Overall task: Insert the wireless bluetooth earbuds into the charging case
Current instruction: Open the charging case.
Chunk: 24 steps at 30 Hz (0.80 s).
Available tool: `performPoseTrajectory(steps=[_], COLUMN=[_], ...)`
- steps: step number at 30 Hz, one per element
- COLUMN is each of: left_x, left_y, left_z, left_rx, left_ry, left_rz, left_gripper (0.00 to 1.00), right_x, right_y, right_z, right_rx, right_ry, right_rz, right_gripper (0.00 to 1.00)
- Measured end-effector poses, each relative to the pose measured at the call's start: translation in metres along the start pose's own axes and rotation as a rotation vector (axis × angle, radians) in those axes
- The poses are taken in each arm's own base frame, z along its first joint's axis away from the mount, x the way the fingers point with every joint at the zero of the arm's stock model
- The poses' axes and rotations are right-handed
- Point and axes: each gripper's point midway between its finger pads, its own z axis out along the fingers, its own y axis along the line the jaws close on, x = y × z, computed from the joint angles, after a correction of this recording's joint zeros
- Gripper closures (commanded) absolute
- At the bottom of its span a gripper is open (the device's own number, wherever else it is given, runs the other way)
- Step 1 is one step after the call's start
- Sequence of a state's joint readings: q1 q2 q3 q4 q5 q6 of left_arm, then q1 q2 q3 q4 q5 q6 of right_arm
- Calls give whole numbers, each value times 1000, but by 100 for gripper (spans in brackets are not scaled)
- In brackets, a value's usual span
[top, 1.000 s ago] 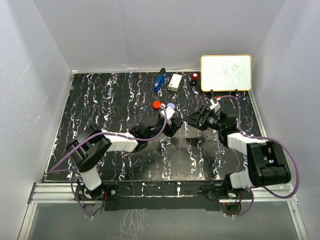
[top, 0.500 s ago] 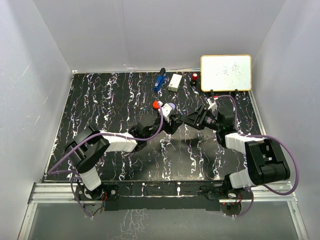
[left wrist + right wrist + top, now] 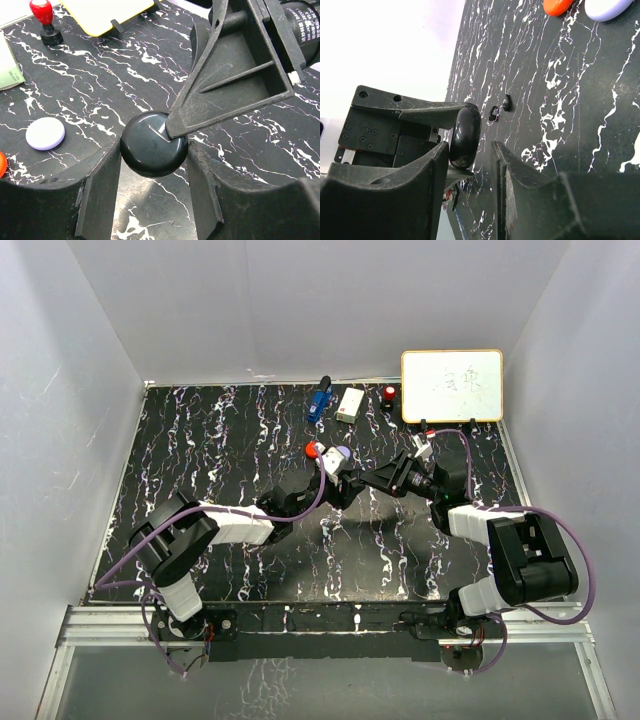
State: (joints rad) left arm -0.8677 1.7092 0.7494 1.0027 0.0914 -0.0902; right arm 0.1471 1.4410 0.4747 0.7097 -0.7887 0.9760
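Black case (image 3: 148,150): left end effector (image 3: 152,154) grips, right end effector (image 3: 470,146) touches.

The upper right rim of the black case (image 3: 150,152) is covered by a finger (image 3: 230,85) of the right gripper (image 3: 470,157) in the left wrist view; left of the black case, the red case (image 3: 2,165) is cut off by the picture's edge. In the right wrist view, two earbuds (image 3: 506,103) beyond the black case are shown too small for detail, and its lower edge is hidden by that gripper
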Motion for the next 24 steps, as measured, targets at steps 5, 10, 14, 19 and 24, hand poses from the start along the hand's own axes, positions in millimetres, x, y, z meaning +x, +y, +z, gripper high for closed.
performPoseTrajectory(steps=[5, 10, 14, 19, 24], left_x=[2, 2, 3, 3, 3], left_y=[0, 1, 1, 1, 1], left_z=[-1, -1, -1, -1, -1], left_rx=[-1, -2, -3, -3, -5], left_ry=[3, 5, 6, 6, 6], left_rz=[0, -1, -1, 0, -1], left_gripper=[100, 100, 100, 100, 56], right_x=[0, 1, 1, 1, 1], right_y=[2, 4, 3, 3, 3], right_z=[1, 2, 3, 3, 3], right_rx=[-12, -19, -17, -17, -16], right_ry=[2, 3, 4, 3, 3], right_rz=[3, 6, 15, 21, 26], right_gripper=[71, 82, 90, 97, 99])
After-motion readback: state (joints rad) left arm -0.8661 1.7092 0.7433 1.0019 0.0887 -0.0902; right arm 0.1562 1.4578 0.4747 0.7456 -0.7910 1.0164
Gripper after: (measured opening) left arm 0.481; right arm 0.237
